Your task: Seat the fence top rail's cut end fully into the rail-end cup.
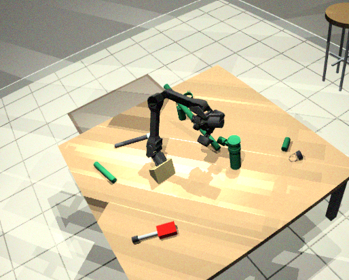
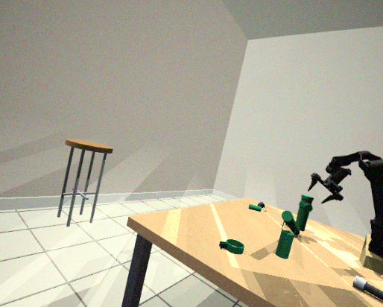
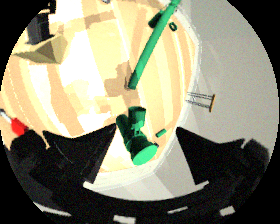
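Observation:
The green top rail (image 1: 185, 109) (image 3: 153, 37) runs at a slant through the loop cap on the small post (image 1: 180, 113) (image 2: 285, 244). Its cut end (image 1: 215, 146) (image 3: 133, 85) sits close to the rail-end cup (image 1: 222, 140) (image 3: 131, 122), and the wrist view shows a small gap between them. The cup hangs just under the cap of the big post (image 1: 234, 154) (image 2: 304, 214) (image 3: 144, 150). My gripper (image 1: 201, 133) (image 2: 322, 190) (image 3: 146, 128) is open and empty. It hovers above the rail's cut end and the big post and touches neither.
A loose green band ring (image 1: 188, 94) (image 2: 232, 246) lies near the small post. Also on the table are a green cylinder (image 1: 104, 171), a grey rod (image 1: 130, 141), a red-headed tool (image 1: 166, 229), a short green piece (image 1: 286, 143) and a small ring (image 1: 296, 156). A stool (image 1: 339, 15) stands off the table.

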Robot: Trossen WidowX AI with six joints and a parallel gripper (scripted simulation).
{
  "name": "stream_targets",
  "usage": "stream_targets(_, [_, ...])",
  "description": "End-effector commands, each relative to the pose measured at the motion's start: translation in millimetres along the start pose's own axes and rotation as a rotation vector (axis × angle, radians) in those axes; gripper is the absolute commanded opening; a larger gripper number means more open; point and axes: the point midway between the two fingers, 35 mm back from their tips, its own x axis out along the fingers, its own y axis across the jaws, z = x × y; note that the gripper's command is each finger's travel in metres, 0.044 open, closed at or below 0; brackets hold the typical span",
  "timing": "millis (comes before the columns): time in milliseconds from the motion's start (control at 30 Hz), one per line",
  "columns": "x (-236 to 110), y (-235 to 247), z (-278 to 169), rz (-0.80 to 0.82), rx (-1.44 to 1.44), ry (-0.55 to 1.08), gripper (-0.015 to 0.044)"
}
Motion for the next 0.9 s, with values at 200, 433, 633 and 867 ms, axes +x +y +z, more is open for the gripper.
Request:
stream_targets(200, [32,19,0,0.007,-0.005,-0.009,0.044])
stream_targets(433, [39,19,-1,0.008,-0.005,-0.008,0.044])
stream_targets(633, [49,19,-1,0.008,-0.005,-0.006,0.044])
stream_targets(867, [61,18,-2,0.008,-0.005,-0.006,0.044])
